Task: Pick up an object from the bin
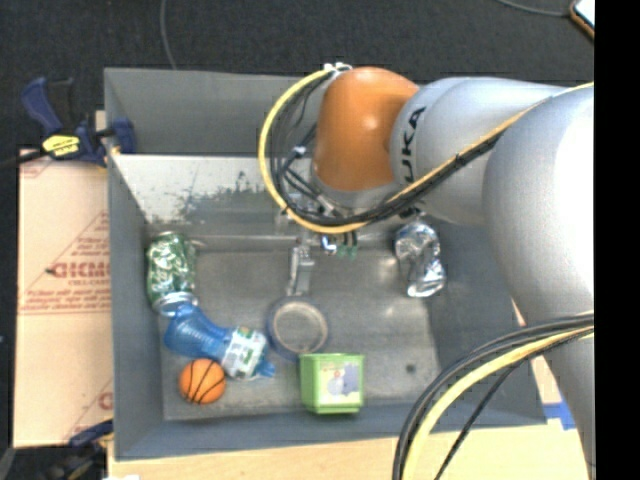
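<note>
- The can [170,270] lies against the bin's [200,183] left wall.
- The bottle [205,338] touches its near end; the ball [203,380] sits in the near-left corner.
- The ring [297,325] lies mid-floor, the box [331,382] before it.
- The crumpled wrapper [420,258] lies rightward.
- The gripper [298,273] hangs behind the ring.

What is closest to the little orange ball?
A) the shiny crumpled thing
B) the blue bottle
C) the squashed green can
B. The blue bottle lies right beside the orange ball, while the squashed green can sits beyond the bottle and the shiny crumpled thing is far across on the other side.
</note>
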You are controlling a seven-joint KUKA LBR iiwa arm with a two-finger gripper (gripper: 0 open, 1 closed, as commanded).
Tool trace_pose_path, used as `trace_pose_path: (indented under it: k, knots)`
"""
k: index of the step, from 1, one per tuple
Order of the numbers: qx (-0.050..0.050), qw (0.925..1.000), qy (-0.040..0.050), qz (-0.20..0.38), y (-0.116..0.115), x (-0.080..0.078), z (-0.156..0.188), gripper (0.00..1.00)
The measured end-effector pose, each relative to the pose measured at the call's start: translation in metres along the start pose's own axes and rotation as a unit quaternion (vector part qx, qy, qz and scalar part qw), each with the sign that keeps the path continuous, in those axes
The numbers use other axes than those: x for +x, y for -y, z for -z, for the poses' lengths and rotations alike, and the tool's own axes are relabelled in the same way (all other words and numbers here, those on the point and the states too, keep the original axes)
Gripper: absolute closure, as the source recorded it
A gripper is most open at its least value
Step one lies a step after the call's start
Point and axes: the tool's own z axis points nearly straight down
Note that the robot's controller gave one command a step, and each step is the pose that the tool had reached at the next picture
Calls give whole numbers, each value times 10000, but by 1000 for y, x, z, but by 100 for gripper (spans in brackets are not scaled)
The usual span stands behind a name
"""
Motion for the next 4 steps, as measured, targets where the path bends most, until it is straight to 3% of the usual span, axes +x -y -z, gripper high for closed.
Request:
trace_pose_path:
  k: [1,2,4]
  knots:
    - [-11,10000,24,11,-1,2,2,0]
    - [-2,9814,55,1917,-12,-5,-1,0]
    - [-3,9761,40,2172,-11,1,6,0]
